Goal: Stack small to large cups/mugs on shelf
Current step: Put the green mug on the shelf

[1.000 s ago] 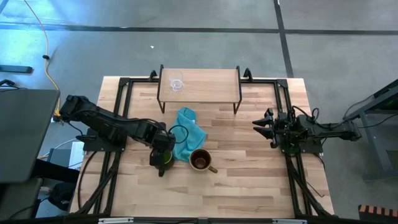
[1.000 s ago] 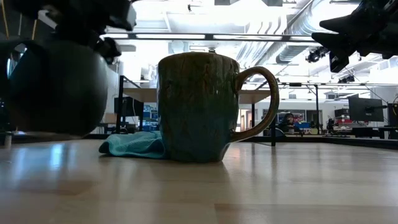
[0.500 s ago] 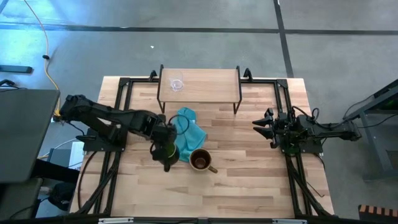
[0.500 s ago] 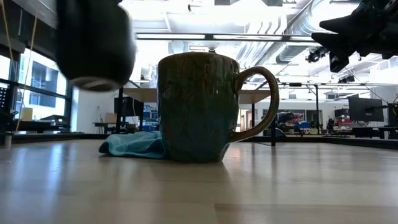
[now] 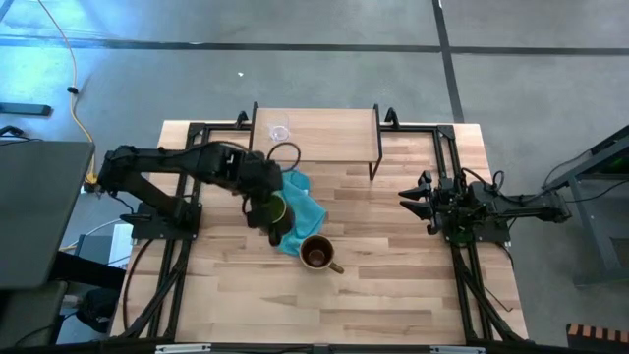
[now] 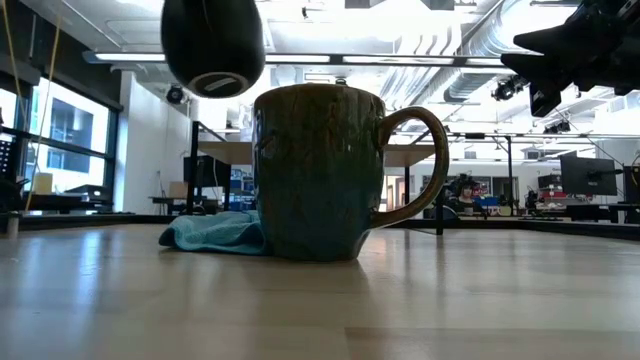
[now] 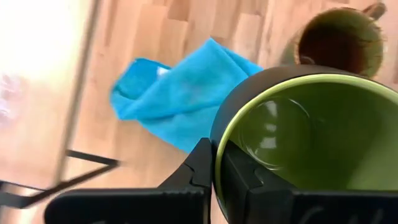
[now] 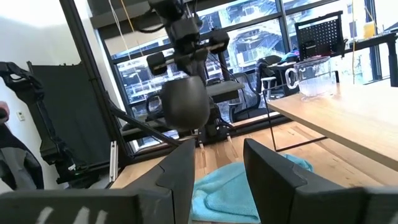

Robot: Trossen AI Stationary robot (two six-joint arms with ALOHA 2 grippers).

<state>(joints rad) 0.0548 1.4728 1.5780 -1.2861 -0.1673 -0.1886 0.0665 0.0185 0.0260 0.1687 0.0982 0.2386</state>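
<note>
My left gripper (image 5: pixel 267 208) is shut on the dark mug with the green inside (image 5: pixel 278 209), high above the table's left half, over the near-left edge of the teal cloth (image 5: pixel 303 211). The olive-tan mug (image 5: pixel 316 253) stands upright on the table, nearer than the cloth. A tiny clear glass cup (image 5: pixel 280 132) stands on the left end of the light-wood shelf (image 5: pixel 324 138) at the far edge. My right gripper (image 5: pixel 405 197) waits open at the right, touching nothing. My left gripper holds the dark mug by its rim (image 7: pixel 217 149), one finger (image 7: pixel 239 177) inside the green hollow and the other finger (image 7: pixel 200 163) outside the dark wall. The fingers come from above, slanting down. The mug (image 6: pixel 212 40) hangs below them, well clear of the table.
The cloth lies crumpled between the shelf and the olive-tan mug (image 6: pixel 315 170). Black frame rails run along the table's left and right sides. The shelf's thin black legs (image 5: pixel 372 162) stand on the tabletop. Bare wood shows at the near edge and in the middle right.
My left gripper, still shut on the dark mug, has risen steeply and gone toward the far edge and a little to the right. The mug hung just above the table, left of the olive-tan mug; now it hangs higher than that mug's top, above the cloth's edge.
</note>
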